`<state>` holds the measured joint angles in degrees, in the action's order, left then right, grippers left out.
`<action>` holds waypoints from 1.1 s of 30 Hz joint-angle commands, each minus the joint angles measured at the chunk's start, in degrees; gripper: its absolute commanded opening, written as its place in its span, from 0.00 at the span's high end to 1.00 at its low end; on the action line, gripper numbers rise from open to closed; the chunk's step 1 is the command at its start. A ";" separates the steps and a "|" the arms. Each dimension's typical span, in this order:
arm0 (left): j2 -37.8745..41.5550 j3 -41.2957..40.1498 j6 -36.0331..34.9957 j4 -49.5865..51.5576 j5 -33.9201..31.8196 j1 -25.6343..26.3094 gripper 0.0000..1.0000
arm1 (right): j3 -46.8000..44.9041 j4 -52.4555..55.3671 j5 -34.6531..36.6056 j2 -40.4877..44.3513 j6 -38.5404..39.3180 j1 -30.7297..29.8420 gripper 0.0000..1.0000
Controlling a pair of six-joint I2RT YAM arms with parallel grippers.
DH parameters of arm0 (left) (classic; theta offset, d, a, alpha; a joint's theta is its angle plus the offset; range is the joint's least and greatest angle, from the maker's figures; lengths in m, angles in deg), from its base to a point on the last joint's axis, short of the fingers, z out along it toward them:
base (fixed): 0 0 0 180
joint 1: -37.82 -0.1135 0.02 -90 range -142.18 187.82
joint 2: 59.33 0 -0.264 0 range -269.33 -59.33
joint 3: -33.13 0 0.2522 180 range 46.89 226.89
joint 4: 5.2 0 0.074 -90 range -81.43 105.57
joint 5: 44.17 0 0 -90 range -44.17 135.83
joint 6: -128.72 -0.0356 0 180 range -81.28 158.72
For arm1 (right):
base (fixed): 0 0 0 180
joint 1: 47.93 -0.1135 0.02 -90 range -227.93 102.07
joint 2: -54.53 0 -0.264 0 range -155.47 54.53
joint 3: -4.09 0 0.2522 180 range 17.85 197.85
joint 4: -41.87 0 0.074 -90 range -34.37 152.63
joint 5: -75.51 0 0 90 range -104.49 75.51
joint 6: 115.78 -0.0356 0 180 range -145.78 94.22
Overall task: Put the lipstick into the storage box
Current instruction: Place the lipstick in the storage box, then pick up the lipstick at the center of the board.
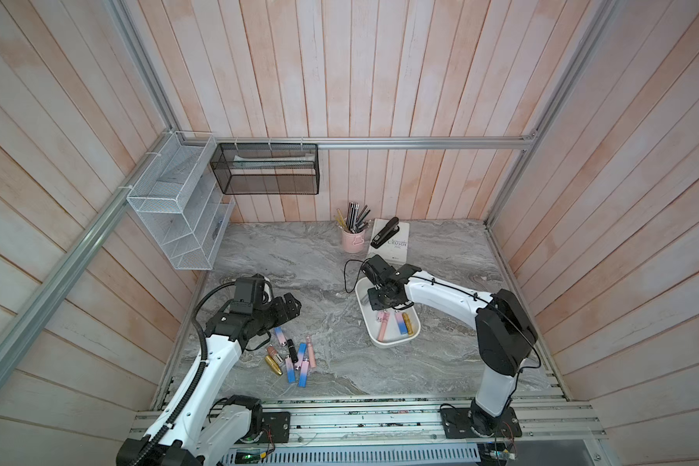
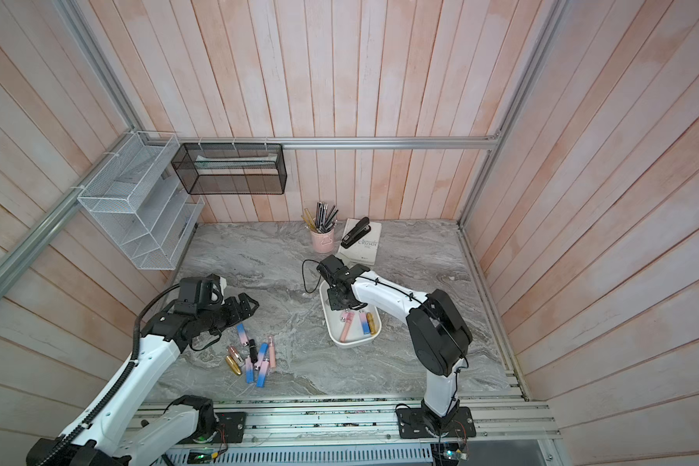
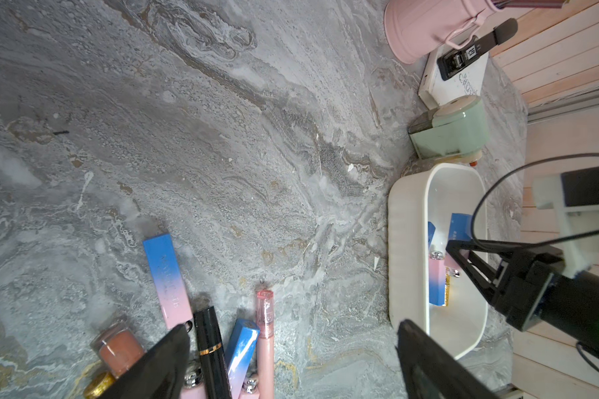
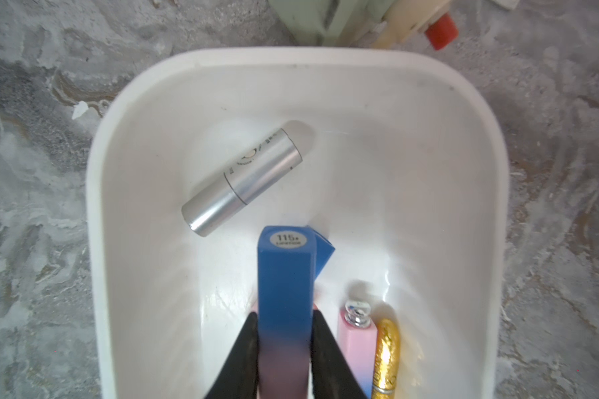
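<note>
Our right gripper was closed on the blue-pink lipstick, its long axis running crosswise to the jaws, blue end toward the back, inside the rim of the storage box. Our left gripper stood open by the loose lipsticks, well apart from the box.

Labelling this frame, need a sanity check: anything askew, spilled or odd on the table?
Nothing spilled or damaged. Loose lipsticks lie jumbled and overlapping by the open left claw. A stapler sits on the book. The right claw grips a blue-pink lipstick over the storage box, as expected.
</note>
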<state>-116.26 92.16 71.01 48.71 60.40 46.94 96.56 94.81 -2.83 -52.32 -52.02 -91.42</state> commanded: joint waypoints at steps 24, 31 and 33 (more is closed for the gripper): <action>-11.76 -2.50 8.84 -3.85 -12.37 24.34 0.11 | -0.85 5.09 2.38 14.07 0.41 0.59 0.09; -15.85 -2.88 13.32 -4.57 -13.47 28.38 0.10 | -6.48 2.97 -1.10 22.73 -0.59 0.59 0.02; -16.40 -2.85 14.93 -4.52 -13.65 29.57 0.11 | -8.68 2.08 -1.91 24.89 -1.23 0.59 0.02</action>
<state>-132.15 89.28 82.64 44.92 48.56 75.31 90.01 97.15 -3.16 -29.91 -51.75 -91.00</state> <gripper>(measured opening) 0.896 0.980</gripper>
